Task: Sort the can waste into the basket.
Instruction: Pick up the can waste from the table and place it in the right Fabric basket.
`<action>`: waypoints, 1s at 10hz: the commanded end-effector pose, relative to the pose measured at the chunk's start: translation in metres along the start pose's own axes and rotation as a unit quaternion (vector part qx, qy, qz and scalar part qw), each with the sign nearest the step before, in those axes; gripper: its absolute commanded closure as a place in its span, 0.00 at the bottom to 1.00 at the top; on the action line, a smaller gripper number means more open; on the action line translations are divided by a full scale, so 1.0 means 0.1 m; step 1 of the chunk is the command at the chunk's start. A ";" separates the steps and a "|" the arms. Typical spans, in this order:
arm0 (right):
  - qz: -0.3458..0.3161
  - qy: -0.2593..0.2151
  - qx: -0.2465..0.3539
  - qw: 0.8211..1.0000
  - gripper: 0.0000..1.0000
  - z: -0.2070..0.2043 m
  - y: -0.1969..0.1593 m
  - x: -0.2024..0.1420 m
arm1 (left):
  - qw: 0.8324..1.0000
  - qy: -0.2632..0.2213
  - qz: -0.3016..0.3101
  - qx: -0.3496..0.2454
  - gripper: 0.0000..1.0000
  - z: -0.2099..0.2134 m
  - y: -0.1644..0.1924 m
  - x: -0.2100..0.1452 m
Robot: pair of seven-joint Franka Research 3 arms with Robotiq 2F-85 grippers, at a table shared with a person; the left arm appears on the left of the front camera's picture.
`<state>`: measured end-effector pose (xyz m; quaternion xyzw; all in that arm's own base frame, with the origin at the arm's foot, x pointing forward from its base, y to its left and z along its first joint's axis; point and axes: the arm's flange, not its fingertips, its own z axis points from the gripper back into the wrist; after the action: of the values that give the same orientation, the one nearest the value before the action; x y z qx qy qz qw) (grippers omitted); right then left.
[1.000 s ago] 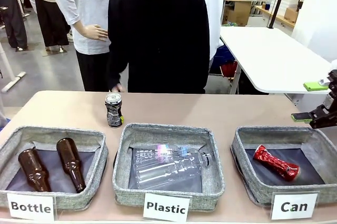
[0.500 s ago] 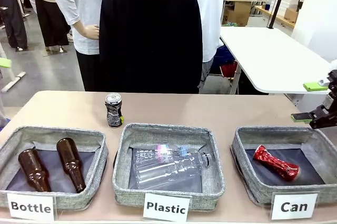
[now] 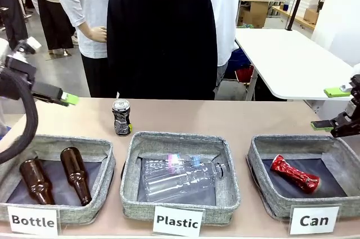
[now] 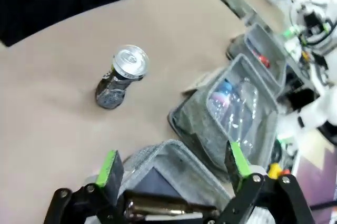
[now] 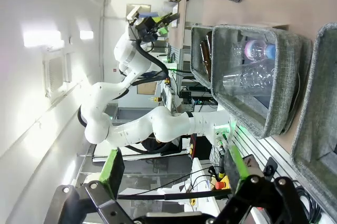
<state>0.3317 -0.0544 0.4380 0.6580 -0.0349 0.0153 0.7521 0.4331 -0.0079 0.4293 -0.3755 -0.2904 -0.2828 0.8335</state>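
Note:
A crushed dark can point(image 3: 121, 117) with a silver top stands upright on the table behind the middle basket; the left wrist view has it point(image 4: 120, 76) ahead of the fingers. A crushed red can point(image 3: 295, 173) lies inside the grey basket point(image 3: 260, 154) signed "Can" at the right. My left gripper point(image 3: 52, 73) hangs open above the table's left end, over the Bottle basket point(image 4: 158, 153), left of the dark can and apart from it. At the right edge my right gripper point(image 3: 330, 108) is open and holds nothing, high above the table.
At the left, the "Bottle" basket point(image 3: 107, 154) holds two brown bottles. The middle "Plastic" basket point(image 3: 228, 160) holds a clear plastic bottle point(image 3: 180, 176). A person in black point(image 3: 163, 36) stands at the table's far side. A white table point(image 3: 287, 59) stands back right.
My left arm has swung into the front view from the left and now hangs over the table's left end. The person's hand near the dark can has drawn back. The right gripper stays put.

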 end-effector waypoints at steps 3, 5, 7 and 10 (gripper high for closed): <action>0.015 0.004 0.000 1.000 0.00 0.03 0.01 -0.01 | 1.000 0.000 0.000 0.000 0.00 0.00 0.00 0.00; 0.015 0.004 0.000 1.000 0.00 0.03 0.01 -0.01 | 1.000 0.000 0.000 0.000 0.00 0.00 0.00 0.00; 0.015 0.004 0.000 1.000 0.00 0.03 0.01 -0.01 | 0.999 0.038 0.012 0.007 0.00 -0.02 0.20 0.08; 0.015 0.004 0.000 1.000 0.00 0.03 0.01 -0.01 | 0.987 0.082 -0.135 -0.031 0.00 -0.27 0.52 0.28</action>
<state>0.3316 -0.0546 0.4380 0.6580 -0.0350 0.0152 0.7520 0.4761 -0.0085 0.4130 -0.3370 -0.2578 -0.3714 0.8259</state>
